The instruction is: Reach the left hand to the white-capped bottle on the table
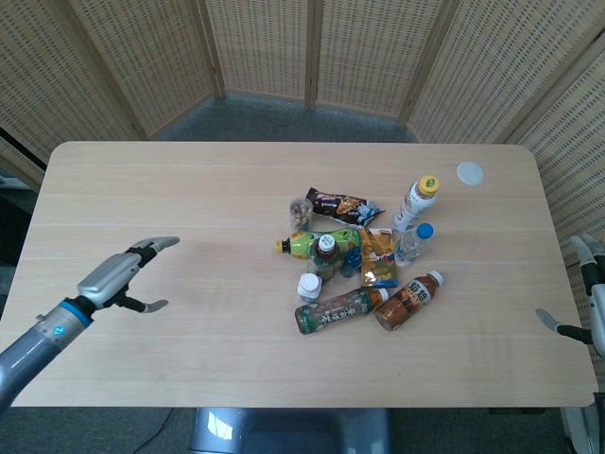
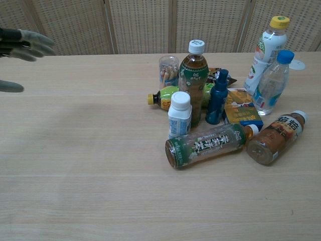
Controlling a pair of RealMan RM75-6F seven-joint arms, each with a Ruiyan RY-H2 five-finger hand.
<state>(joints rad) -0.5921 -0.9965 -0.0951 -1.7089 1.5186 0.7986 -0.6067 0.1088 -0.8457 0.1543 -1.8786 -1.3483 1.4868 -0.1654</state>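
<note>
Only the head view showed the left hand (image 1: 121, 276) whole, fingers spread and holding nothing, well left of the white-capped bottle (image 1: 309, 287). The chest view caught just its fingertips (image 2: 30, 42) at the frame's edge. The right hand (image 1: 584, 303) sat far right of that bottle, mostly cut off; I cannot tell its pose. One white-capped bottle stood upright, touching the green-labelled bottle (image 2: 208, 144) lying just behind-right; eight bottles in all.
</note>
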